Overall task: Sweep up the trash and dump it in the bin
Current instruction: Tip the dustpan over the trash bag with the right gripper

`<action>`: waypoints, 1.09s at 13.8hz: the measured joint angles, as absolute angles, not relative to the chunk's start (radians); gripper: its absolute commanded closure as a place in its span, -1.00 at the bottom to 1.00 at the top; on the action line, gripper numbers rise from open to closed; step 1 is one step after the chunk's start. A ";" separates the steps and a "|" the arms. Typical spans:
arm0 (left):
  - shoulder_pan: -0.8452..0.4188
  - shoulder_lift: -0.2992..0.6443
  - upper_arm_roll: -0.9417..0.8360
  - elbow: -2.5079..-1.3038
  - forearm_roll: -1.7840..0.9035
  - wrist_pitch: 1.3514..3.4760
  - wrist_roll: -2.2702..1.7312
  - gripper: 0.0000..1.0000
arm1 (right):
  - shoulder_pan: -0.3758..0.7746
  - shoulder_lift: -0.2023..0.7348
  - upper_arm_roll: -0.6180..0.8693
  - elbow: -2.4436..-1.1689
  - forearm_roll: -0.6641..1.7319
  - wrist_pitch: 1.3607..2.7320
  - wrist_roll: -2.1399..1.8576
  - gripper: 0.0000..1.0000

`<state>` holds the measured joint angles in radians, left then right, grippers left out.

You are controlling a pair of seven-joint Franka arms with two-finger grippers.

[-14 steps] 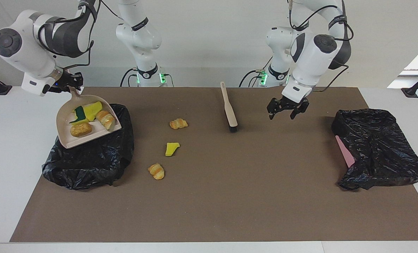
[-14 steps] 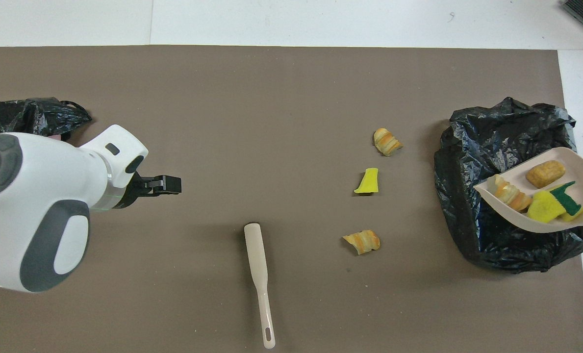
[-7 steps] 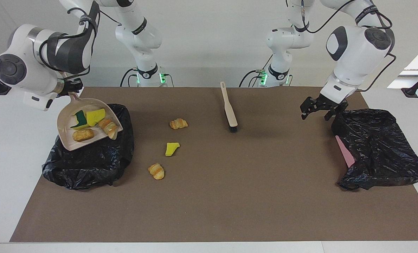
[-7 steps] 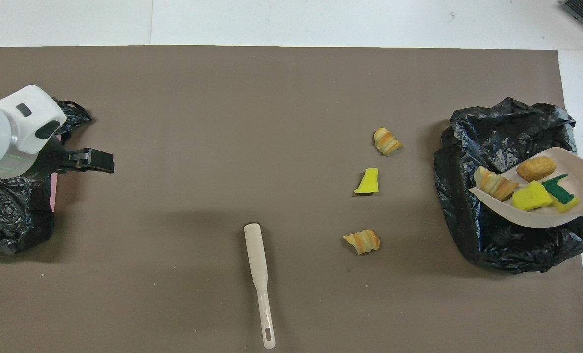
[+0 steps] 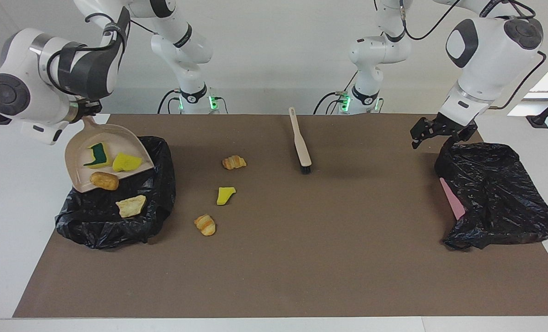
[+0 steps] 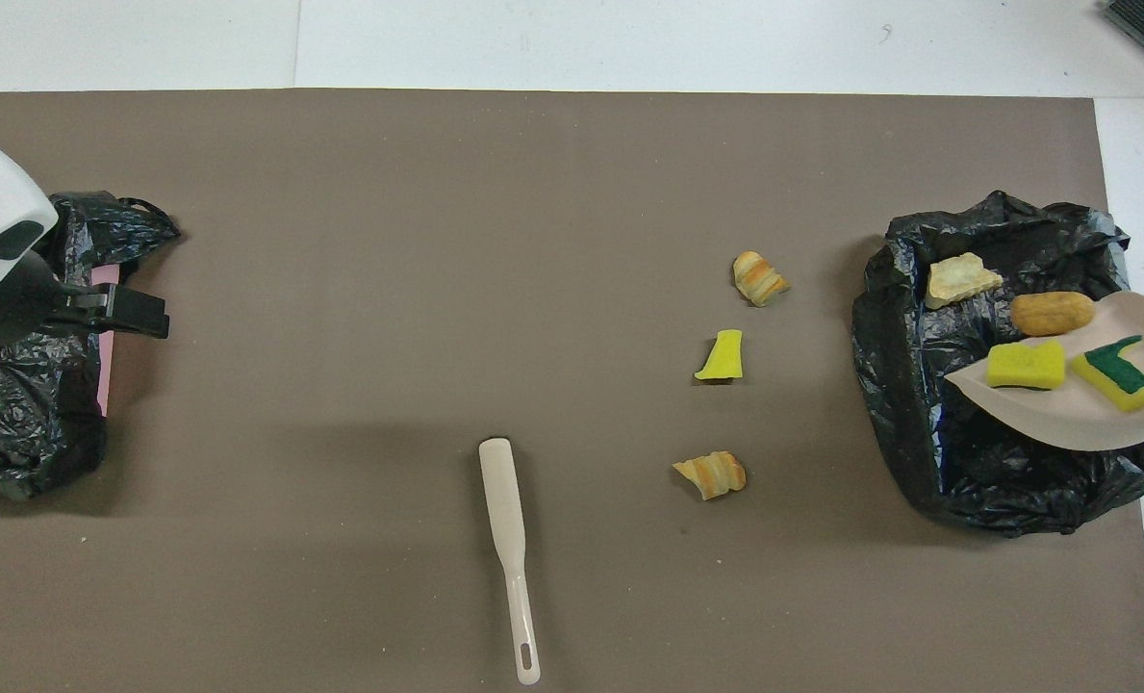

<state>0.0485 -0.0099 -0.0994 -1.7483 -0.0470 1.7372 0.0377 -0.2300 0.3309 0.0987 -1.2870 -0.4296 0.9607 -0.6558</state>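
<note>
My right gripper [image 5: 87,114] is shut on the handle of a beige dustpan [image 5: 117,136], which is tilted over the black-bag bin [image 5: 117,226] at the right arm's end. A green-yellow sponge [image 5: 96,154], a yellow sponge [image 5: 126,162] and a brown bread chunk [image 5: 104,180] lie in the pan [image 6: 1091,419]. One pale bread piece [image 5: 131,206] lies in the bin [image 6: 927,385]. Two croissant chunks [image 5: 233,162] [image 5: 205,224] and a yellow sponge bit [image 5: 225,195] lie on the mat. My left gripper [image 5: 433,138] hangs open and holds nothing.
The beige brush [image 5: 301,147] lies on the mat near the robots, bristles pointing away from them. A second black bag [image 5: 499,193] with a pink edge [image 5: 452,198] sits at the left arm's end, with the left gripper [image 6: 153,322] over its rim.
The left arm swung from over the mat to over the second bag. The right gripper tipped the dustpan further, and one bread piece slid out into the bin.
</note>
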 measured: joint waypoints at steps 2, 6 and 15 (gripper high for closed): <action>0.054 -0.016 -0.099 -1.739 -0.045 1.730 0.048 -1.00 | -0.207 0.350 0.103 -1.249 -0.484 0.920 -0.674 1.00; 0.054 -0.023 -0.101 -1.662 0.005 1.619 0.065 -1.00 | -0.127 0.370 0.107 -1.227 -0.669 0.917 -0.817 1.00; 0.054 -0.035 -0.105 -1.668 0.009 1.597 0.120 -1.00 | -0.033 0.372 0.113 -1.224 -0.881 0.972 -0.945 1.00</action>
<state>0.0543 -0.0353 -0.1046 -1.6680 0.0093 1.5969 0.1197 -0.0331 0.3715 0.1134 -1.2244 -0.8810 0.9718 -0.9452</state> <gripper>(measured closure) 0.000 0.687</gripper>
